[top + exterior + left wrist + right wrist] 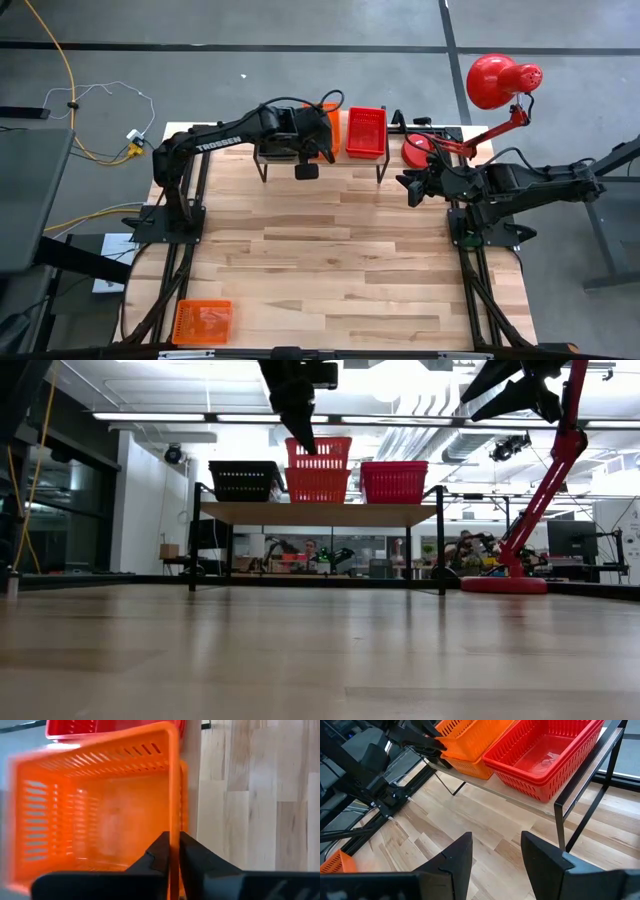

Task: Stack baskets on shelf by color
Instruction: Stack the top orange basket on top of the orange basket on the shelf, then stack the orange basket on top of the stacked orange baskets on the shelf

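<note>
The shelf [320,513] stands at the table's far edge. On it from left to right are a black basket [245,480], two orange baskets one on the other [318,484], and two red baskets one in the other. My left gripper [174,855] comes down over the shelf and is shut on the upper orange basket [320,452]. In the high view the left arm [290,125] hides the black basket. Another orange basket [203,322] lies at the table's near left corner. My right gripper [495,852] hangs open over the table, right of the shelf. My left gripper pinches the rim of the upper orange basket's near-side wall [174,827], one finger inside the basket and one outside. The fingers come from above, pointing down. The basket stays upright over the lower orange basket [470,764]; whether it rests on it I cannot tell.
A red desk lamp [495,85] stands right of the shelf, its base [420,148] on the table's far right part and its arm reaching right on the far side of my right arm [520,185]. Bare wood [330,260] spreads between the shelf and the near edge. Cables lie on the floor to the left.
</note>
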Controlling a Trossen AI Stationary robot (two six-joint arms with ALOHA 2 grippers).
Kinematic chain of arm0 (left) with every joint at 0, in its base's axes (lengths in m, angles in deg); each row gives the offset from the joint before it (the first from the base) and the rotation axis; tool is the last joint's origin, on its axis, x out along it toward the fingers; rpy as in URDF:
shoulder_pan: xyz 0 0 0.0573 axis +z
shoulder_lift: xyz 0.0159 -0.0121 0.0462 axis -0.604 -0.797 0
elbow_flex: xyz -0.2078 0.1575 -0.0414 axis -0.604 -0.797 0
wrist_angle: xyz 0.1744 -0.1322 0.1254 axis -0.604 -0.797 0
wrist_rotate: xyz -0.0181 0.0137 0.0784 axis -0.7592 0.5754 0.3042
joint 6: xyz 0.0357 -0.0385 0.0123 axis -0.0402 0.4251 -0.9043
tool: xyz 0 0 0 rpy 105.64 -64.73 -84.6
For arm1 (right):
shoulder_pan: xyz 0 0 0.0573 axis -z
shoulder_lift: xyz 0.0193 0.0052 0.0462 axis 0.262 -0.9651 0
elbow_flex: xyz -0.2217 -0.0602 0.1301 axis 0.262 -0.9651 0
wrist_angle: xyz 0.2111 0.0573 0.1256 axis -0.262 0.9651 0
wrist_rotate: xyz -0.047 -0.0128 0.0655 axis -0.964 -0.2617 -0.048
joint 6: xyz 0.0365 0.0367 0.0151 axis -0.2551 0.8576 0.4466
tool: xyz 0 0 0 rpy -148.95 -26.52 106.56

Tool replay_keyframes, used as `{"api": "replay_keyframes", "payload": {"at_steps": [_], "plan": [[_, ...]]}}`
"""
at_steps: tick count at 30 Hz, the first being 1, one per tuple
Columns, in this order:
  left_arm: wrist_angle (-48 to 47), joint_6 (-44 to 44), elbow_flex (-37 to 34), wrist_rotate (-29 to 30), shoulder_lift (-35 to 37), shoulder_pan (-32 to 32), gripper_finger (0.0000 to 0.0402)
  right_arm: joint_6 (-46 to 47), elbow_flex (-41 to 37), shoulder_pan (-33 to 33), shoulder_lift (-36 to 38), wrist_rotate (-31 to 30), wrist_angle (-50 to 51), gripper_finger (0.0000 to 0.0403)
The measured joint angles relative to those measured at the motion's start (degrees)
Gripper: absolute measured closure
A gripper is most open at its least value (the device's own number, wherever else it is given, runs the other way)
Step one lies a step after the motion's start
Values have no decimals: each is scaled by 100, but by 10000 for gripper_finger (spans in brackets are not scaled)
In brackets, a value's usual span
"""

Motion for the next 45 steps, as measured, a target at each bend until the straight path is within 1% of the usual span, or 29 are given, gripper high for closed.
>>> {"api": "replay_keyframes", "payload": {"at_steps": [3,8,12,16,18,21,22,24,27,29,31,33,35,37,41,43,45], "plan": [[0,86,0,-14,0,11,356,0,1,0,0,2,0,247],[-9,146,0,-75,44,-14,300,-10,0,0,0,2,0,247],[13,269,2,-66,240,-54,258,-83,1,0,0,2,0,247],[-17,613,0,-93,519,-52,229,-85,0,0,1,2,-2,247],[-94,1138,0,-423,753,-46,222,-85,1,0,0,8,-2,247],[-184,1929,-29,-1365,1165,-83,221,-86,1,0,0,35,-2,247],[-169,2119,-72,-1566,1341,-185,222,-87,1,0,2,35,-2,247],[-154,2374,-250,-1609,1710,-457,225,-86,1,0,1,61,-2,247],[-21,2682,-801,-1175,2336,-1126,229,-87,1,0,0,188,-2,247],[66,3100,-1299,-805,2783,-1665,229,-87,1,-1,2,245,-3,247],[131,3668,-1806,-399,3191,-2276,229,-87,1,-2,0,337,-2,247],[103,4490,-2302,20,3526,-2919,230,-87,1,0,2,426,-3,247],[91,5471,-2751,312,3766,-3517,230,-87,1,0,0,486,-4,247],[90,6648,-3133,590,3911,-4084,230,-87,1,-2,2,529,-7,247],[53,9108,-3685,1043,3946,-5049,230,64,1,-1,2,657,-4,247],[-5,10247,-3918,1087,3868,-5405,230,202,1,-2,2,701,-5,247],[-32,11184,-4116,1020,3729,-5712,230,376,1,0,1,751,-4,247]]}}
